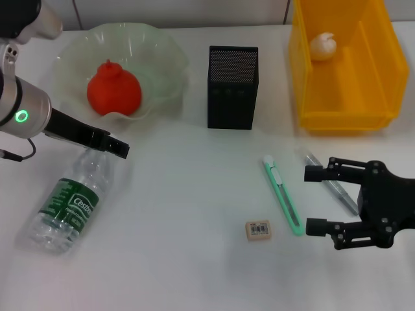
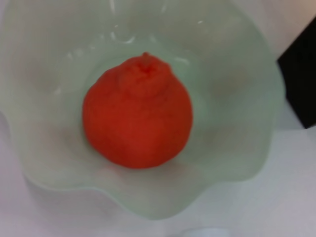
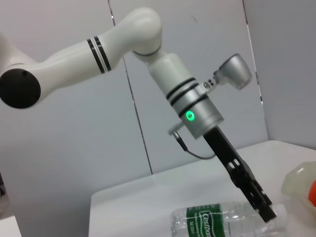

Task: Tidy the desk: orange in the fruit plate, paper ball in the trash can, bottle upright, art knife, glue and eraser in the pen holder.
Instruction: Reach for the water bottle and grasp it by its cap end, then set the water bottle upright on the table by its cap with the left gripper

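Left gripper (image 1: 117, 148) over bottle (image 1: 68, 204) neck, fingers open. Right gripper (image 1: 316, 200) spread wide beside knife (image 1: 283, 194). Orange (image 1: 114, 89) in plate (image 1: 162, 58).

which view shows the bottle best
The head view: the whole bottle lies on its side on the table, the left tool at its neck end. The right wrist view shows only its upper side along the frame edge. The left wrist view shows no clear bottle.

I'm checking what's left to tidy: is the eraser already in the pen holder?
No: in the head view the eraser lies on the desk, beside the art knife and well short of the pen holder.
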`<state>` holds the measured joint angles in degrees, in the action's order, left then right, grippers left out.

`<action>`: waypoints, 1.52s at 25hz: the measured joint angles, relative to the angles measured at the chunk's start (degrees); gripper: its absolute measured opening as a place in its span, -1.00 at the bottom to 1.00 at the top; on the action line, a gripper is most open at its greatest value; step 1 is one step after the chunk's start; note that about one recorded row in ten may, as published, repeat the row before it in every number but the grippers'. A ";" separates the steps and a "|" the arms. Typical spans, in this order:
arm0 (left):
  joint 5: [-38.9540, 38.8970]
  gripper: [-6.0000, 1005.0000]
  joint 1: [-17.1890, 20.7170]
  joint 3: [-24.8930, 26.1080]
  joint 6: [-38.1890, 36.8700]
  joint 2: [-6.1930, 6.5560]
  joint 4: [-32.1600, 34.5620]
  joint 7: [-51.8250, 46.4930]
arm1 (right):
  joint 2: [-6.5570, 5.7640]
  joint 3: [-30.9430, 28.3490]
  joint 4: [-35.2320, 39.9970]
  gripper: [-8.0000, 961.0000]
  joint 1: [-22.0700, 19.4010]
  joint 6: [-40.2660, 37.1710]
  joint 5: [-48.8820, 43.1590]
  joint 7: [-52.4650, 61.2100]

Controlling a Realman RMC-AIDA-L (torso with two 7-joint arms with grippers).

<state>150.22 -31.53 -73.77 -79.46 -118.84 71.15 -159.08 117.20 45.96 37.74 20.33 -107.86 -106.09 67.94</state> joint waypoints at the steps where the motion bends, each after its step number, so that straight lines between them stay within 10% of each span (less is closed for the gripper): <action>1: 0.00 0.66 0.00 0.00 0.00 0.00 0.00 0.00 | 0.00 0.00 0.00 0.78 0.00 0.00 0.00 0.00; 15: 1.43 0.62 -0.38 -4.12 6.19 0.01 -4.27 1.43 | -0.20 -0.47 -2.08 0.78 0.54 0.12 0.26 0.39; 24: -1.05 0.02 3.77 -4.81 5.26 0.07 2.88 6.58 | -0.32 -2.60 -2.14 0.78 0.19 -0.47 0.33 0.83; 31: -20.70 -0.11 7.78 12.00 -6.12 0.45 5.24 25.53 | -0.18 -4.77 -2.15 0.78 0.00 -2.45 0.38 1.85; 38: -34.95 -0.11 7.99 33.56 -18.96 1.52 -6.39 46.41 | 0.32 -6.45 -2.15 0.78 0.55 -4.62 0.47 3.89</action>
<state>115.26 -23.55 -40.21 -98.41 -117.31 64.75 -112.67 117.53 39.50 35.59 20.87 -112.48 -105.62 71.83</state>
